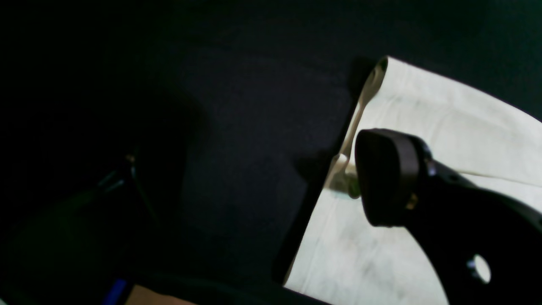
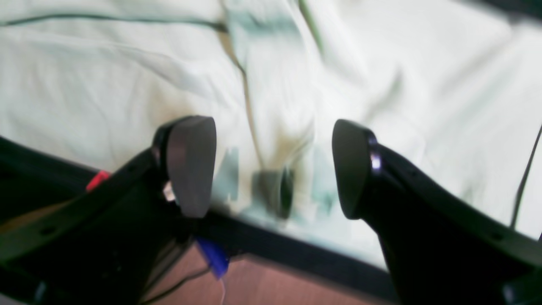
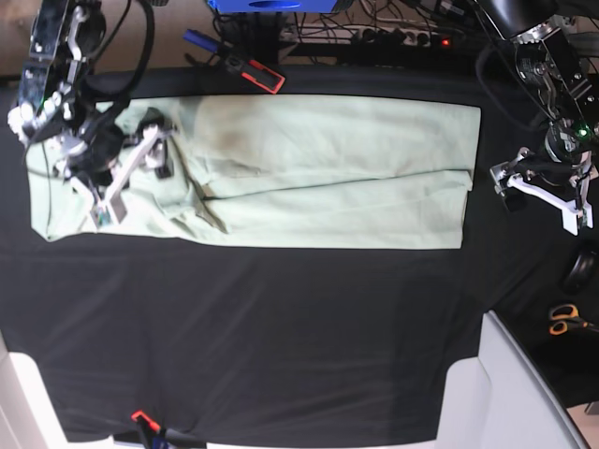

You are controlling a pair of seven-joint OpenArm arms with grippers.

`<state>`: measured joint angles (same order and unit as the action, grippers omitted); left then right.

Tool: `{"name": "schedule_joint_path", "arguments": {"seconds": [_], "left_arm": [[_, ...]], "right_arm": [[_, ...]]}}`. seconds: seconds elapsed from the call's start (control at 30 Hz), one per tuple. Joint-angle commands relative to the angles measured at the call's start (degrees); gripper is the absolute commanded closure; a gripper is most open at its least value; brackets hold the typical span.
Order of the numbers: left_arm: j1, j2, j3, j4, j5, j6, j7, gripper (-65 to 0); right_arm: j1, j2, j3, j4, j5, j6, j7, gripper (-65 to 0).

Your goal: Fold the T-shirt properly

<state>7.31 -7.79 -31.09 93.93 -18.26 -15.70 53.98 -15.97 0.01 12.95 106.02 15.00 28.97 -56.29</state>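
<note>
The T-shirt (image 3: pixel 309 178) lies on the black tablecloth (image 3: pixel 281 327) as a long pale mint-green band, folded lengthwise and rumpled at its left end. My right gripper (image 3: pixel 131 178) hovers over that rumpled end. In the right wrist view the right gripper (image 2: pixel 271 169) is open, its two fingers apart above the wrinkled T-shirt (image 2: pixel 106 84), with nothing between them. My left gripper (image 3: pixel 541 198) is over the black cloth just beyond the shirt's right edge. In the left wrist view one of its pads (image 1: pixel 385 173) sits beside the T-shirt's folded edge (image 1: pixel 444 123), and the jaws stand wide, holding nothing.
Orange-handled scissors (image 3: pixel 566 321) lie at the right edge. A red and black tool (image 3: pixel 253 73) rests just behind the shirt. Cables and a power strip (image 3: pixel 412 37) run along the back. White blocks (image 3: pixel 505 393) stand at the front right corner.
</note>
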Motion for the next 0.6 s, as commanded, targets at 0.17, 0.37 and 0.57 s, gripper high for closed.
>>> {"name": "schedule_joint_path", "arguments": {"seconds": [0.17,0.37,0.57], "left_arm": [[-0.06,-0.69,-0.51,0.53,-0.33,0.01,-1.18,-62.1],[0.03,-0.69,-0.51,0.71,-0.33,0.01,-1.18,-62.1],[-0.23,-0.69,-0.51,0.62,-0.33,0.01,-1.18,-62.1]], "right_arm": [[7.13,1.0,0.1,-5.49,0.16,1.93,-2.3,-46.0],[11.53,2.23,0.02,-11.03,0.16,1.93,-2.21,-47.6],[14.6,3.99,-3.06,-15.34,0.42,1.93,-0.45,-39.9]]}}
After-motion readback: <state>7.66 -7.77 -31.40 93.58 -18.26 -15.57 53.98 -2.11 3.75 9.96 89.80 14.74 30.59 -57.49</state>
